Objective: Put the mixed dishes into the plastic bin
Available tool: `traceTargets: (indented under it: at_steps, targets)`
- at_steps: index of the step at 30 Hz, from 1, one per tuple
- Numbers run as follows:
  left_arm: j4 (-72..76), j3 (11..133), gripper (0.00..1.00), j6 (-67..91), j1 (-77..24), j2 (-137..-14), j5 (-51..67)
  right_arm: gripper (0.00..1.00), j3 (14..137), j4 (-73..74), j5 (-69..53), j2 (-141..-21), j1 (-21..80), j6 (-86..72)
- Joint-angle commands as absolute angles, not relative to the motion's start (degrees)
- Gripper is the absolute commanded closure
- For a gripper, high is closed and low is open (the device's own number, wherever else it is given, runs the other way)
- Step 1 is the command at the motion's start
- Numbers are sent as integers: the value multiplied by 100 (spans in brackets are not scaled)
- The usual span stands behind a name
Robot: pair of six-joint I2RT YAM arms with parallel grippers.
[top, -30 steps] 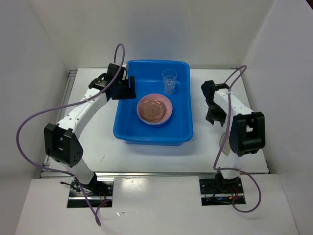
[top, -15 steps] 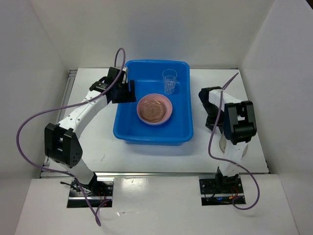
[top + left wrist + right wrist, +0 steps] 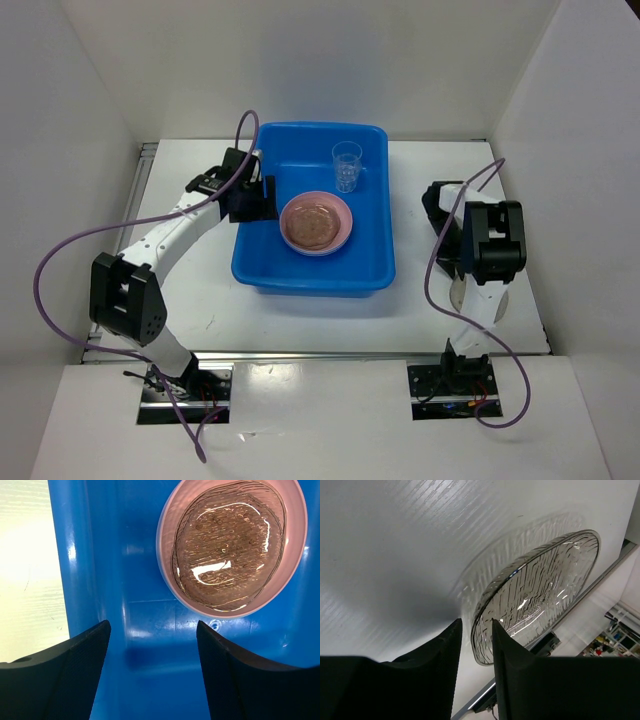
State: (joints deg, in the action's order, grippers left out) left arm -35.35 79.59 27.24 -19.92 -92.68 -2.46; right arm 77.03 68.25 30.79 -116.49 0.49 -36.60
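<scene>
Leftmost, the left gripper [image 3: 152, 630] hangs wide and empty over the left wall of the plastic bin [image 3: 262, 268]. Inside lie a pink plate [image 3: 165, 540] (a clear ribbed dish [image 3: 230, 545] nested in it) and an upright clear cup [image 3: 347, 165]. Right of the bin, the right gripper [image 3: 476, 627] stands narrow about the near rim of a clear plate [image 3: 540, 590] lying on the table [image 3: 395, 540]; whether it pinches yet, I cannot tell. The plate is probably light, stiff, slick plastic, so take it squarely by the rim or it may slip.

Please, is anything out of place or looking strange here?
Only one thing: a clear ribbed plate lies on the table, outside the blue bin, with the right gripper at its rim. Nothing looks spilled or broken.
</scene>
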Motion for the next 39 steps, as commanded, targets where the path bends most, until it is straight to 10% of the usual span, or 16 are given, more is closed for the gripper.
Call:
traceTargets:
  at_steps: [1,9,22,30,39]
  targets:
    - [-3542,8068,23,2654,-1960,-9141,-501,65,7691,6838,3103,-11803,62,-3762]
    - [-3542,8174,23,2654,-1960,-9299,-449,99,7533,6653,3050,-11856,62,-3657]
    - [-3489,8227,23,2541,-1960,-9404,-510,99,9156,6776,3085,-11031,157,-3200]
    - [-3437,8156,23,2540,-1960,-9158,-562,99,11800,6970,2962,-10653,1536,-2962]
    - [-3313,7849,23,2487,-1960,-9009,-948,99,11514,5556,1592,-10134,3673,-2417]
